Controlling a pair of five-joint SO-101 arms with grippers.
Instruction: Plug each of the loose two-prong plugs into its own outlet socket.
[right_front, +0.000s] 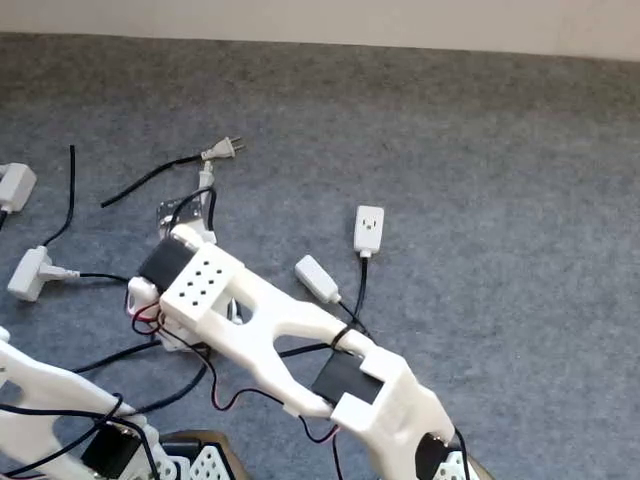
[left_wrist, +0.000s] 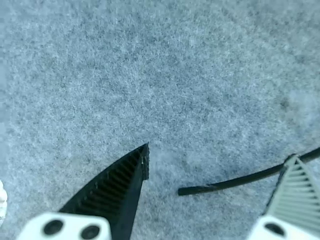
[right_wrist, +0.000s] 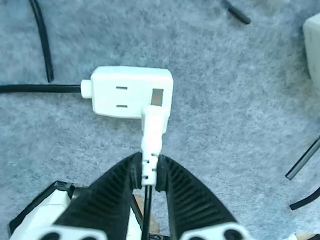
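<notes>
Right gripper (right_wrist: 148, 162) of mine is pinched tight on a white plug (right_wrist: 151, 135), whose nose touches the outlet block (right_wrist: 125, 92) lying flat on the grey carpet (right_wrist: 240, 100), with a black cord (right_wrist: 40, 89) running off the block's end. Left gripper (left_wrist: 220, 152) hangs spread wide over the carpet, with a cord end (left_wrist: 210, 189) lying between its fingers. From above, another two-prong plug (right_front: 222, 151) lies loose farther out, well short of the pale wall (right_front: 400, 20).
</notes>
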